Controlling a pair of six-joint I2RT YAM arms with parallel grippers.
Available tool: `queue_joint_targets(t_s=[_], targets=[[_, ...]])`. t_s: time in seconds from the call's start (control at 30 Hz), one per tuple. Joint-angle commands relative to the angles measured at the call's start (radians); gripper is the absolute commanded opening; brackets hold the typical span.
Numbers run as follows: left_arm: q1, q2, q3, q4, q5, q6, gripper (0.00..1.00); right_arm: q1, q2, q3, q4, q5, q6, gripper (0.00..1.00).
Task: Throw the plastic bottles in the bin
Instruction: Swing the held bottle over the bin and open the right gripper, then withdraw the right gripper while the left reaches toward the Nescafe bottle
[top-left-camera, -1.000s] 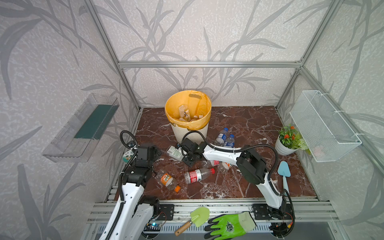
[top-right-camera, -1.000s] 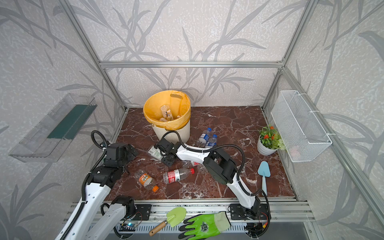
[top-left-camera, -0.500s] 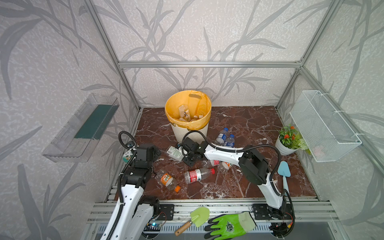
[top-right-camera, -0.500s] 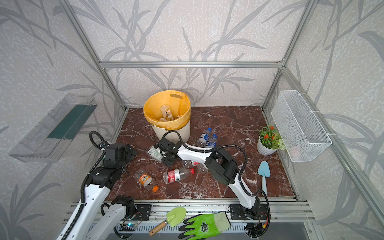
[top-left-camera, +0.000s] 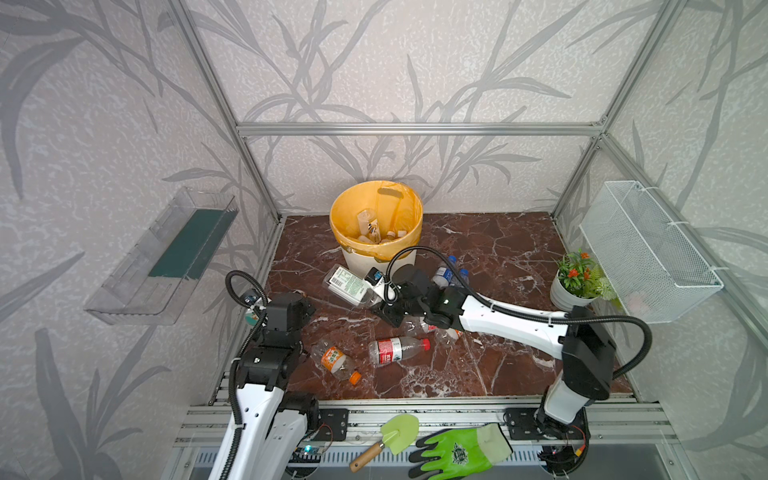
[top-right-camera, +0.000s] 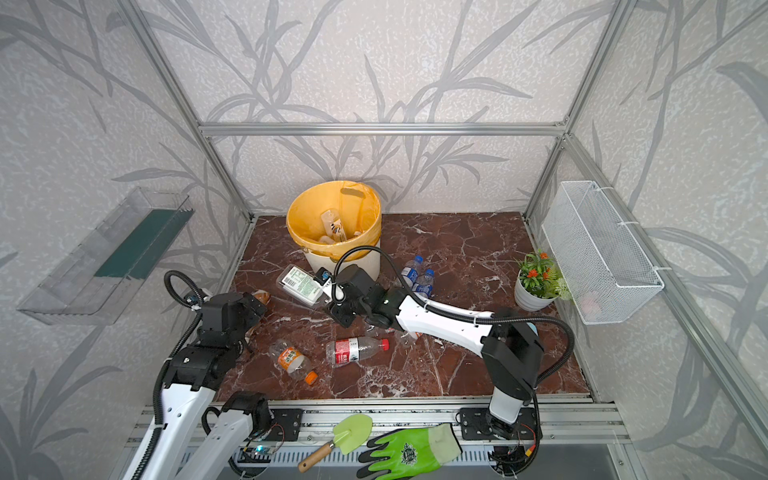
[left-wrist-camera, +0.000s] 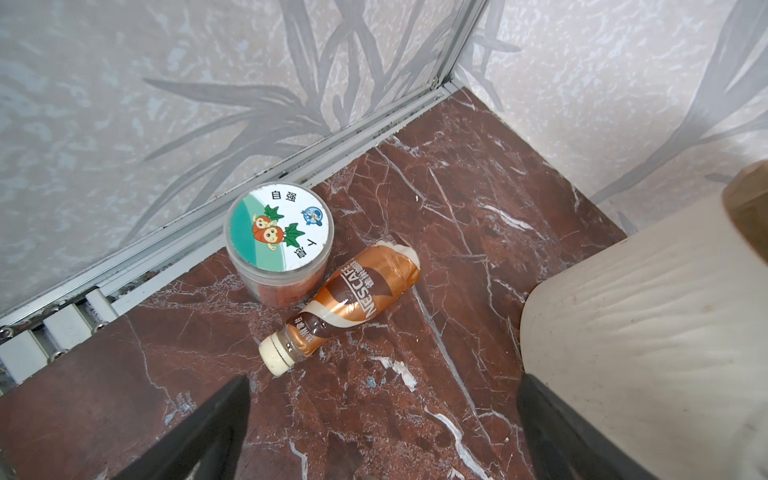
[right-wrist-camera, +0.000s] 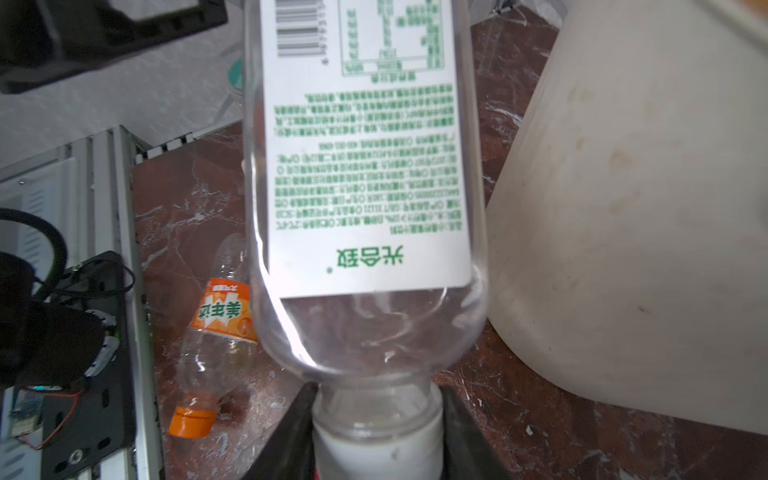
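1. The right end effector (right-wrist-camera: 376, 432) is pinching the white-capped neck of a flat clear plastic bottle with a green-printed white label (right-wrist-camera: 365, 166). The bottle's body juts out just beside the wall of the round cream-white ribbed plastic bin (top-left-camera: 360, 266), well below its rim.
2. The step in hand looks like lift-and-carry. Held by the neck alone, the long body can swing, so raise it until the whole bottle clears the rim. Keep the wrist off the bin wall, and release only over the middle of the opening.
3. The left end effector (left-wrist-camera: 382, 432) is spread and empty. It hovers over the red-brown marble tabletop (top-left-camera: 498, 249), left of the bin, above a brown-sleeved plastic coffee bottle (left-wrist-camera: 357, 291). That bottle lies against a short clear jar with an illustrated round lid (left-wrist-camera: 278, 232) and reddish contents.
4. The bin's yellow-orange bag (top-left-camera: 353, 199) holds several pale bottles (top-left-camera: 370, 222) low down — plenty of room left.
5. In front of the bin lie an orange-labelled clear bottle (top-left-camera: 334, 360) and a red-labelled clear bottle (top-left-camera: 395, 349). Just right of it lie two small blue-capped bottles (top-left-camera: 451, 274).
6. Far right of the bin, the white wire mesh basket (top-left-camera: 648, 257) holds something pale that I cannot make out. Far left, the clear plastic tray (top-left-camera: 137, 286) holds a dark green slab.
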Motion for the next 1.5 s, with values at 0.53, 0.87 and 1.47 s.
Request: queue_joint_targets(t_s=[0.53, 0.87, 1.47], targets=[[0.005, 0.007, 0.051, -0.024, -0.004, 0.039, 0.99, -0.113, -0.487, -0.047, 0.305, 0.195, -0.266, 0.22], [0.003, 0.048, 0.053, -0.018, 0.041, 0.037, 0.99, -0.221, -0.01, 0.397, -0.031, 0.034, -0.175, 0.25], [0.004, 0.014, 0.085, -0.083, -0.016, 0.09, 0.99, -0.366, -0.342, 0.372, -0.071, 0.243, -0.262, 1.0]])
